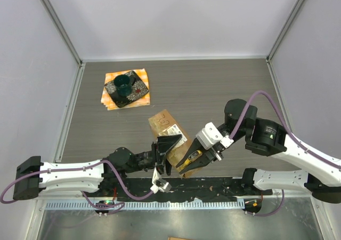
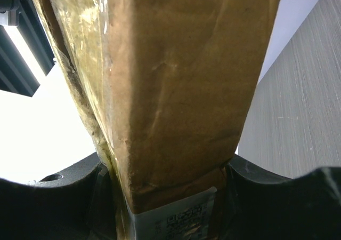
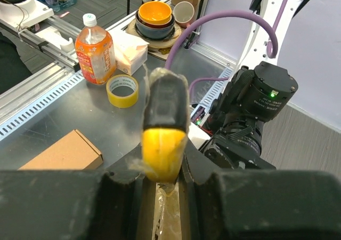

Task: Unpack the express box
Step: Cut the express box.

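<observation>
While the left hand (image 1: 168,148) clamps tight on the near end of the express box (image 1: 168,125), the parcel is held slantwise in the air, well above the front middle of the tabletop (image 1: 224,85), label up. Just beside it, the right hand (image 1: 196,158) is closed on a yellow-and-black tool (image 3: 164,128).

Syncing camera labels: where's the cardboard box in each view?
Top external: cardboard box at centre, diagonal, near end in the left hand.
Left wrist: fills the middle, clamped between the fingers.
Right wrist: only a thin tan taped strip at bottom centre, below the yellow tool in the right hand; probably the box.
Shared landmark: white label, seen from top and left wrist.
</observation>
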`<state>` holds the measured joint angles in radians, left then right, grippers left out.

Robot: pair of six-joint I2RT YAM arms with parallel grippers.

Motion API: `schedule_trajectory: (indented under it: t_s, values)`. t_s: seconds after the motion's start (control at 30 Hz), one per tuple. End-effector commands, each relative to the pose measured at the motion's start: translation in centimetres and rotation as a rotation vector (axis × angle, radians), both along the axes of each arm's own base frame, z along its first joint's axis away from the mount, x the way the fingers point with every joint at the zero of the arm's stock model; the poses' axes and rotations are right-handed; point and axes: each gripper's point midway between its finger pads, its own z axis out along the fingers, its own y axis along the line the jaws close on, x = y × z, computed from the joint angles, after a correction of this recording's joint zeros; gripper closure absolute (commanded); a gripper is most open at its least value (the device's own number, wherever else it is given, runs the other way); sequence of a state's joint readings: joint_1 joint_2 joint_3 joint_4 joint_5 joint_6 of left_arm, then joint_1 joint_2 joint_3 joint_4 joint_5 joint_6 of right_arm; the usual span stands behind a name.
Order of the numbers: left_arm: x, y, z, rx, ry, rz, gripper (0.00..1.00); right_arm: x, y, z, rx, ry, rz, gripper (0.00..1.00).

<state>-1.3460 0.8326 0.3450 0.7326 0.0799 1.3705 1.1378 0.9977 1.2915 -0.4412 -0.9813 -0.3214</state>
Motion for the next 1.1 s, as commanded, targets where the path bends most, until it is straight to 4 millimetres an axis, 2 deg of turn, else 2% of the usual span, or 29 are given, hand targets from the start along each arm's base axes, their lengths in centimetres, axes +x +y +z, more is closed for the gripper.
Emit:
schedule_trajectory:
  t_s: [0.0, 0.13, 0.23, 0.4, 0.7, 0.83, 0.9, 0.93, 1.07]
  values:
    - [-1.8, 2.8, 8.2, -0.278, -0.075, -0.058, 0.59, 1.3, -0.3, -1.8, -0.066, -0.004, -0.101, 0.99]
    - [-2.1, 3.3, 9.0, -0.302, -0.089, -0.068, 0.68, 1.2, -0.9, -2.2, -0.07, 0.01, -0.123, 0.99]
    - [-2.6, 3.6, 9.7, -0.319, -0.106, -0.085, 0.7, 1.3, -0.9, -2.5, -0.081, 0.02, -0.132, 0.99]
    - [-2.9, 3.8, 11.0, -0.348, -0.117, -0.096, 0.72, 1.5, -0.9, -3.0, -0.11, 0.036, -0.153, 0.99]
    - [-2.5, 4.1, 11.3, -0.368, -0.082, -0.089, 0.71, 1.4, -1.4, -3.4, -0.206, 0.088, -0.163, 0.99]
    - [-2.3, 4.6, 11.8, -0.388, -0.061, -0.078, 0.73, 2.1, -2.3, -5.1, -0.323, 0.082, -0.223, 0.99]
    - [-2.4, 4.7, 11.9, -0.394, -0.059, -0.083, 0.74, 2.4, -2.7, -5.2, -0.343, 0.066, -0.25, 0.99]
    - [-2.4, 4.7, 11.9, -0.394, -0.059, -0.083, 0.75, 2.9, -3.0, -5.9, -0.379, 0.056, -0.277, 0.99]
    - [-2.6, 5.0, 12.1, -0.405, -0.062, -0.093, 0.76, 3.8, -4.0, -6.7, -0.424, 0.021, -0.348, 0.99]
